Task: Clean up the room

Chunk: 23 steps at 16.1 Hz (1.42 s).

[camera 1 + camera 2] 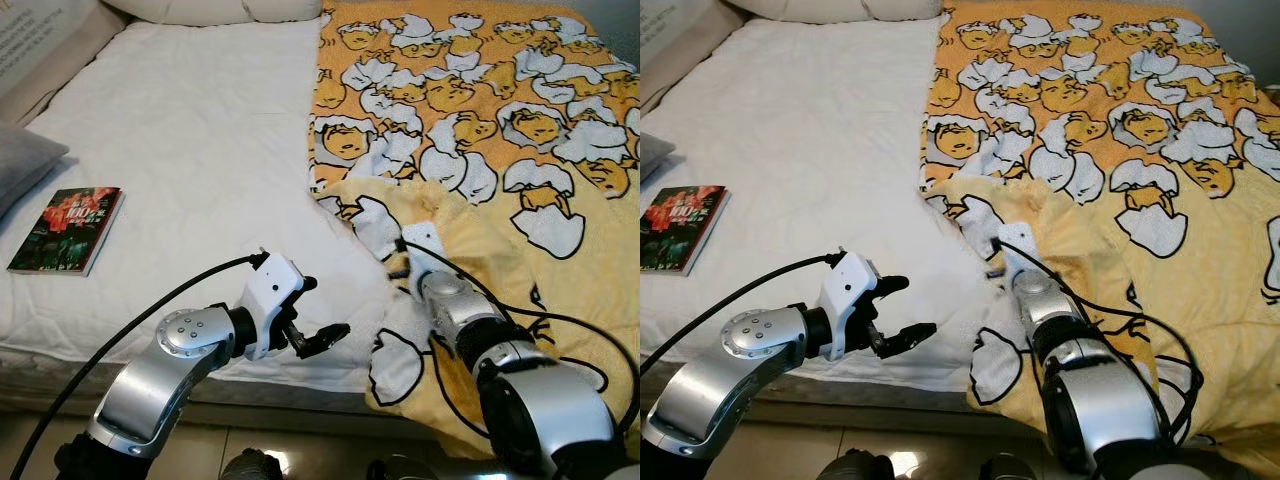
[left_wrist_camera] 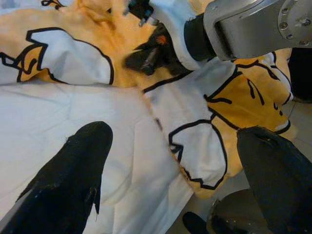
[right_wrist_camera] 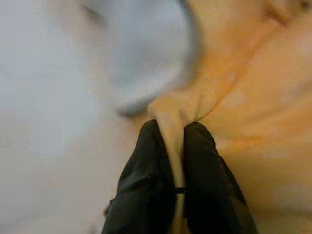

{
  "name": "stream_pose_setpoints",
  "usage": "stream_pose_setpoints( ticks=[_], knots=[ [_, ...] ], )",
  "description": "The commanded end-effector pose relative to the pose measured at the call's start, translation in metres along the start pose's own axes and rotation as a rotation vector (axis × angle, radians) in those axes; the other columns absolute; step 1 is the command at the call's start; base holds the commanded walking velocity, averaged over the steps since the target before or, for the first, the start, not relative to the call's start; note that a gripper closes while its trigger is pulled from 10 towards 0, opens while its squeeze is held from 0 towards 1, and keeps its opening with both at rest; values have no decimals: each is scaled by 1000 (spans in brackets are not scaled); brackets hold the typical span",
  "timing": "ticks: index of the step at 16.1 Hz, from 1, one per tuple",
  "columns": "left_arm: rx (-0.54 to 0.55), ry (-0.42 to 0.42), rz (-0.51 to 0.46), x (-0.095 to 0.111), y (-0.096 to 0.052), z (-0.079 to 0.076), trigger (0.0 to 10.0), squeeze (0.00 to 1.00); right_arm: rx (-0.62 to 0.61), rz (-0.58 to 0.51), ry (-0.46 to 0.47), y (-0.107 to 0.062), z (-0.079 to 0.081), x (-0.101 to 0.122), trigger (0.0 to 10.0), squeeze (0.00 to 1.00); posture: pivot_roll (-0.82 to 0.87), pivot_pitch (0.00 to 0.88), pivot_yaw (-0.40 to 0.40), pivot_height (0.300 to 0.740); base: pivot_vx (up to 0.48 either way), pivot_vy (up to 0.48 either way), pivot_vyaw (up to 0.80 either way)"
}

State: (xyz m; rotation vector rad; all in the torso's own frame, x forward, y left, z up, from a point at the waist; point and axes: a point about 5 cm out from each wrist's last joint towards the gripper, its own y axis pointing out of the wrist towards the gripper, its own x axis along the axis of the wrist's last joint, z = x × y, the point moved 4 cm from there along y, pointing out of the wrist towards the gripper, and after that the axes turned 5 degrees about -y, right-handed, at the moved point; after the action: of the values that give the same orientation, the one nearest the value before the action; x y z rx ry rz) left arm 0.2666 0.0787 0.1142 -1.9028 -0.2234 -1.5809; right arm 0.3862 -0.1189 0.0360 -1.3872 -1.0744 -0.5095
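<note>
Right wrist view shows the right hand [image 3: 178,146] clamped on a fold of the yellow blanket [image 1: 480,130], so the step looks like spreading it over the bed [image 1: 200,130]; next it likely needs a pull leftward. Near, the left hand [image 1: 325,338] hovers with fingers apart over the mattress edge. Farther left lies a book [image 1: 68,230].

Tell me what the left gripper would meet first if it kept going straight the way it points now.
Probably the folded edge of the yellow blanket, near where the right gripper pinches it. The left gripper points across the white sheet towards it; depth is uncertain.
</note>
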Motion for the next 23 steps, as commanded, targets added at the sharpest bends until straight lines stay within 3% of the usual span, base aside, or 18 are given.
stream_pose_setpoints(
  ticks=[1,2,3,4,6,7,8,10,11,12,14,15,21,22,23],
  knots=[
    [6,9,2,-1,0,2,10000,0,162,-64,47,-1,22,8,0,0,-11,64,17,740,0,0,0],
    [-1,10,4,-1,2,1,10000,0,345,-104,62,-8,43,11,0,0,-15,63,21,740,0,0,0],
    [-4,10,4,-1,2,0,10000,0,425,-116,44,-12,52,10,0,0,-15,63,22,740,0,0,0],
    [-7,11,4,-1,3,0,10000,0,544,-115,-9,-21,62,4,0,0,-16,62,23,740,0,0,0],
    [-17,14,6,-1,3,-2,10000,0,837,-40,-169,-54,78,-28,0,0,-18,60,24,740,0,0,0],
    [-20,14,7,-1,3,-2,10000,0,890,-29,-188,-61,80,-33,0,0,-18,60,24,740,0,0,0],
    [-31,15,13,-3,3,-5,10000,0,1053,22,-220,-89,82,-50,0,0,-19,55,27,740,0,0,0],
    [-44,17,20,-4,3,-7,10000,0,1146,85,-270,-108,80,-65,0,0,-20,52,29,740,0,0,0],
    [-45,18,21,-5,3,-8,10000,0,1149,89,-277,-109,80,-66,0,0,-21,49,31,740,0,0,0],
    [-50,20,23,-5,4,-8,10000,0,1122,96,-288,-110,80,-65,10000,0,-23,44,33,740,0,0,0],
    [-54,23,25,-5,5,-8,10000,0,1113,100,-192,-112,79,-55,10000,0,-26,36,38,740,0,0,0],
    [-56,28,25,-4,6,-7,10000,0,1098,91,-175,-113,77,-48,10000,1000,-33,29,41,740,0,0,0],
    [-4,10,10,-5,12,4,10000,0,1163,118,-205,-133,78,-48,10000,1000,-42,30,38,740,0,0,0],
    [140,-5,-8,-8,17,28,10000,0,1124,100,-230,-136,75,-47,10000,1000,-44,34,37,740,0,0,0],
    [212,-14,-14,-9,19,41,10000,0,1079,78,-239,-133,71,-45,10000,1000,-45,38,34,740,0,0,0]
  ],
)
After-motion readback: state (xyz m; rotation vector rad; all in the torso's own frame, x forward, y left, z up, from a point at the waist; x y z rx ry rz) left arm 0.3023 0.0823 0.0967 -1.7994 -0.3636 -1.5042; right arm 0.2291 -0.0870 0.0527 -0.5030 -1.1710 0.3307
